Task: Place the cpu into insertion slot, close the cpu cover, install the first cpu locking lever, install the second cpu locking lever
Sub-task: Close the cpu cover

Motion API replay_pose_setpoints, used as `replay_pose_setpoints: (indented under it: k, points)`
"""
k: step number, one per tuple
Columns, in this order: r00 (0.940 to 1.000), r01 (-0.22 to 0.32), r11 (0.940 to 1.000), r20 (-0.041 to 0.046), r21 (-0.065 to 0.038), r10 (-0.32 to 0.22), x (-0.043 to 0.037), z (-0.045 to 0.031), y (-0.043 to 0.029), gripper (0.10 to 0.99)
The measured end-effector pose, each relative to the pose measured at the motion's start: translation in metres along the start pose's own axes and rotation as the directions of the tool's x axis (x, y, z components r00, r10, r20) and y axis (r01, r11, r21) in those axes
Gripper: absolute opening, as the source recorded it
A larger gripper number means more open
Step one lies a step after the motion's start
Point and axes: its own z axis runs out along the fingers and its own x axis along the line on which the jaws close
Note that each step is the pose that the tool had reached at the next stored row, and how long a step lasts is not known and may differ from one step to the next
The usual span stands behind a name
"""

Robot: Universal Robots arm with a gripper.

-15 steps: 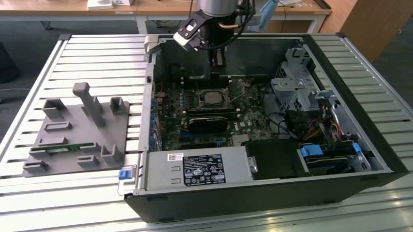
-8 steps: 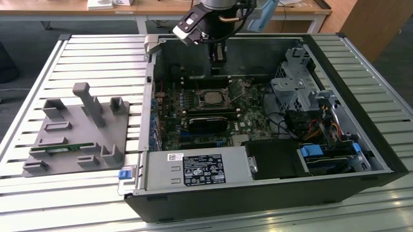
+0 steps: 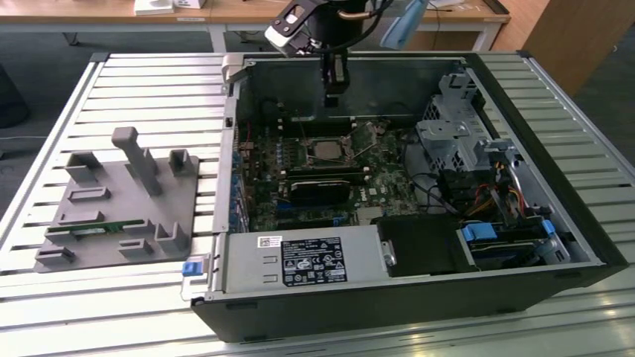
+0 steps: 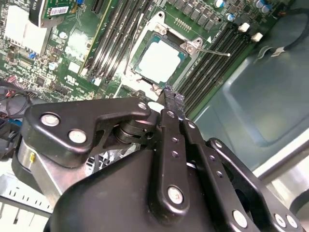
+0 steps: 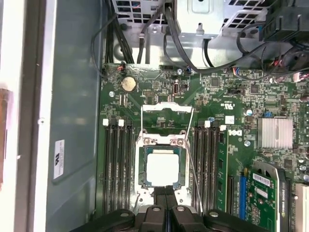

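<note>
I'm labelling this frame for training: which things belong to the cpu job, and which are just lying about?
Job in hand: cpu, cpu cover, locking lever, gripper.
Lying about: grey fixture, power supply, coin battery, heatsink, memory slots.

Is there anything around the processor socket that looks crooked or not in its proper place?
The cpu lies flat and square in the insertion slot. One thin wire lever juts sideways from the socket corner over the memory slots, which looks loose rather than latched.
</note>
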Motion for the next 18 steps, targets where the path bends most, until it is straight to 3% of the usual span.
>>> replay_pose_setpoints:
  k: [18]
  points:
    - [1.0000, 0.000, 1.0000, 0.0006, 0.000, 0.000, 0.0022, -0.0329, 0.0012, 0.106]
